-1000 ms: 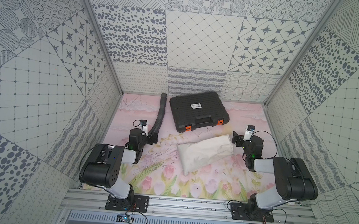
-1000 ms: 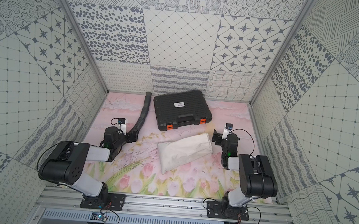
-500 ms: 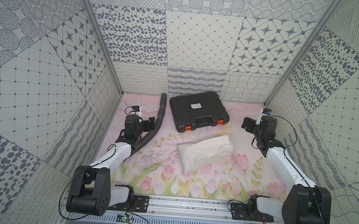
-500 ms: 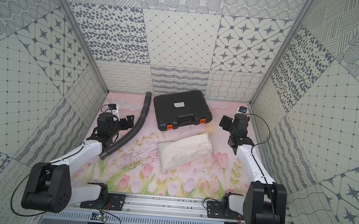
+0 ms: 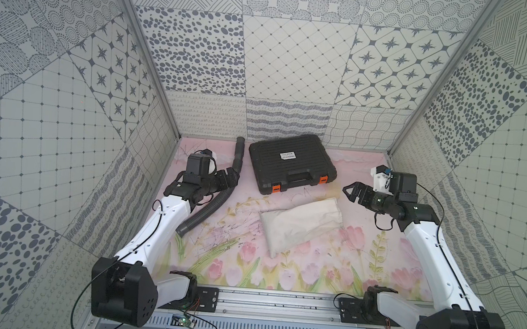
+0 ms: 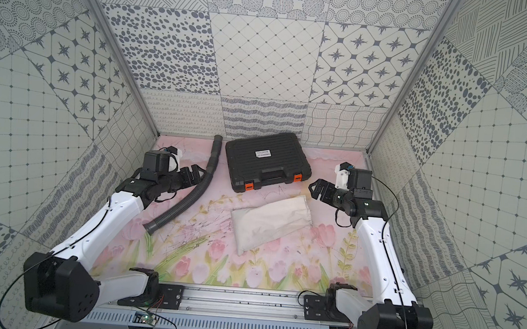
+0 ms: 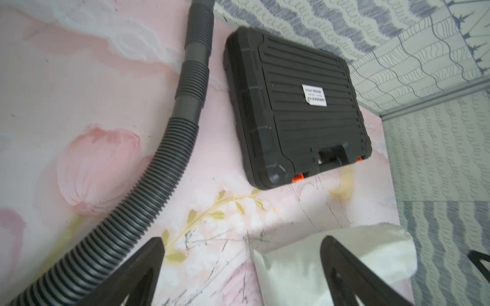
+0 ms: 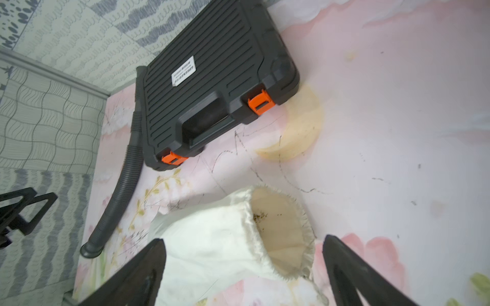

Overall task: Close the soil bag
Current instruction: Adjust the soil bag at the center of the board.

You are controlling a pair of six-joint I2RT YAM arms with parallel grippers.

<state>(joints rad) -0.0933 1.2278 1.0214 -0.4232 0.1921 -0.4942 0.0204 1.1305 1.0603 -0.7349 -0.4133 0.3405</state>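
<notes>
We see the soil bag [image 5: 300, 227] lying flat on the floral mat [image 5: 311, 272], about midway between the two arms and a little right of centre. It sits just nearer than the black case [image 5: 291, 166], with a strip of mat showing between them. The bag lies slantwise: its closed end points near and left, its neck far and right. In the right wrist view the bag's mouth [image 8: 281, 233] gapes wide, its rim gathered, with a few dark specks on the tan lining.

The right gripper [image 5: 351, 191] hangs to the right of the neck and apart from it, jaws spread wide and holding nothing. The wrist view shows its fingers [image 8: 148, 265] framing the open mouth from above.

The left gripper [image 5: 232, 179] is also spread and empty. It hovers at far left over the grey ribbed hose [image 5: 210, 206] — well above the hose and not touching it. In its wrist view the hose [image 7: 148, 185] runs past one finger [image 7: 143, 265], and the closed end of the bag [image 7: 305, 270] shows between the two.

The case lies shut at the far side, orange latches facing us; the hose curves along its left.
</notes>
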